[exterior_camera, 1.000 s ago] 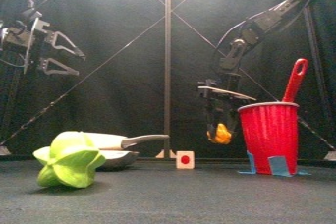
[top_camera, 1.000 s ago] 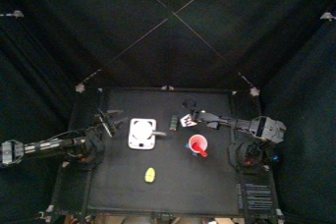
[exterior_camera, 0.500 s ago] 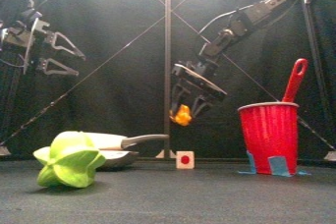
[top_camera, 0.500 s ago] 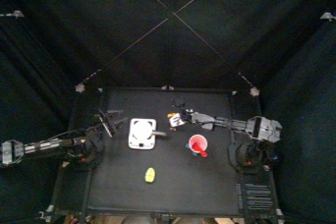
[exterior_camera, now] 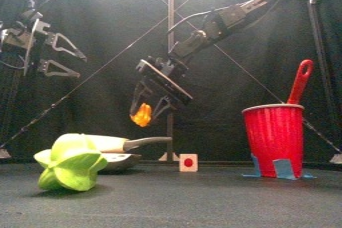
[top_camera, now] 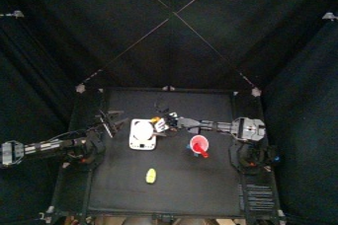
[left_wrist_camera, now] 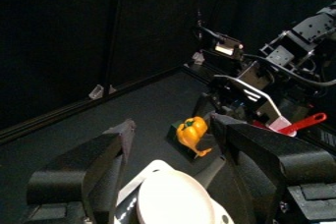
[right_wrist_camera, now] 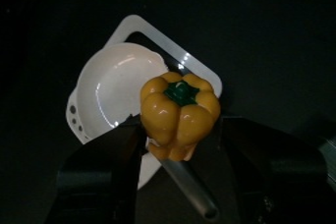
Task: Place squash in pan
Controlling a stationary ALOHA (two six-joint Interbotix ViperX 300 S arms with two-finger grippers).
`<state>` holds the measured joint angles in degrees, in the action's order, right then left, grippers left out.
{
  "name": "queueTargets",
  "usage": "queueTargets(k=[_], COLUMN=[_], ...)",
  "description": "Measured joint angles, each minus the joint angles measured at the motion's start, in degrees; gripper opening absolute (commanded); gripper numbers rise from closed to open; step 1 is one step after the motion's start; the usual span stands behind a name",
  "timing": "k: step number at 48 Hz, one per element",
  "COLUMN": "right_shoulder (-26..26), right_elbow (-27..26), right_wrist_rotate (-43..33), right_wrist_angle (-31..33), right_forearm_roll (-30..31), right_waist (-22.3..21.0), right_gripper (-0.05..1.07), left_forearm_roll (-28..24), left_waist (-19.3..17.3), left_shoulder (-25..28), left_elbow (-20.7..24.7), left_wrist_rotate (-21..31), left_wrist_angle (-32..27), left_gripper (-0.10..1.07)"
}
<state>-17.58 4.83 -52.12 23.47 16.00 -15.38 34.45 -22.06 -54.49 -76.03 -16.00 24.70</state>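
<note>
Aloft, squash (right_wrist_camera: 178,116) upright, stem up, in right gripper (right_wrist_camera: 180,141), above pan (right_wrist_camera: 116,90)

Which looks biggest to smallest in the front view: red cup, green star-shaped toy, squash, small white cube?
1. red cup
2. green star-shaped toy, though it sits nearer the camera, so its true rank is unsure
3. squash, held in the right gripper
4. small white cube
</note>
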Motion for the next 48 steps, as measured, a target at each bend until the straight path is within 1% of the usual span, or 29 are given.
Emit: queueTargets(k=[14,20,33,48], right_shoulder=[-5.7,-7.5,-9.1,-10.2], right_elbow=[-6.8,-8.7,-12.3,-16.2], right_wrist_rotate=[-0.1,-0.1,-0.1,0.1], right_wrist_angle=[1.1,2.3,5.5,11.7], right_forearm_roll=[1.6,1.7,2.8,5.3], right_waist=[2.2,2.6,3.6,4.8], right_gripper=[0.8,0.84,0.99,1.0], left_forearm_roll=[0.0,0.0,0.0,0.0], left_waist=[0.0,-0.1,-0.1,-0.2], left_shoulder=[0.0,0.0,0.1,0.0], left_elbow=[-0.1,-0.1,-0.1,-0.1], left_wrist_rotate=[0.0,0.0,0.0,0.1], left_wrist_angle=[0.0,0.0,0.0,0.0], left_gripper=[0.96,0.96,0.96,0.96])
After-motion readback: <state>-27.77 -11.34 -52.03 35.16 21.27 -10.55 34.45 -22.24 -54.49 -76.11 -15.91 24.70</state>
